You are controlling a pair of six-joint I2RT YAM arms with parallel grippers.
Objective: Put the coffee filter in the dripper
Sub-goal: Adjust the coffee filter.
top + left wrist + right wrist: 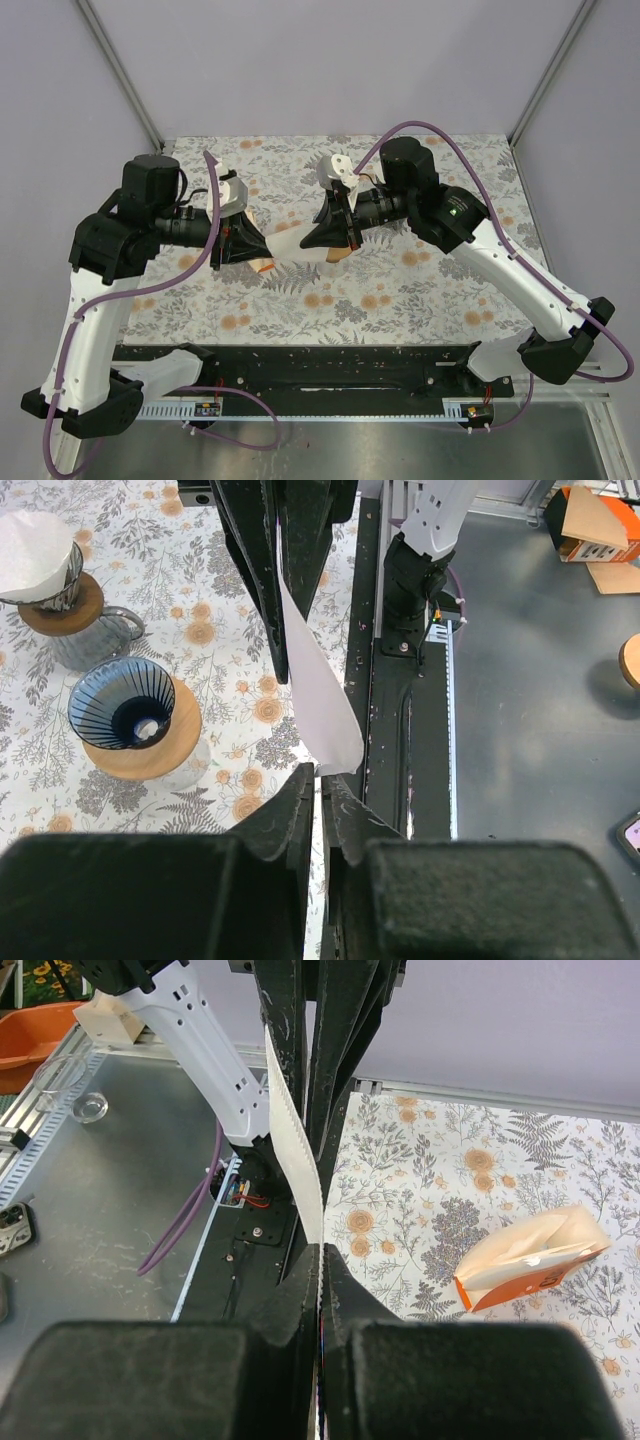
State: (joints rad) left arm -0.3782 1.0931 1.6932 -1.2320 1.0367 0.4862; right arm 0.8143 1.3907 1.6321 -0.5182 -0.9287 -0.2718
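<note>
The coffee filter [322,705] hangs in mid-air, pinched in the closed right gripper [320,1252], lower corner at the left gripper [318,780] (whether that one grips it cannot be told), seemingly awaiting opening and lowering into the blue dripper [122,708].

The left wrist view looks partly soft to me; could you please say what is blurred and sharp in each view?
Left wrist: the near left gripper is a blurred dark mass, the coffee filter and dripper sharp; right wrist: right gripper equally blurred; top external: evenly lit, soft shadows.
</note>
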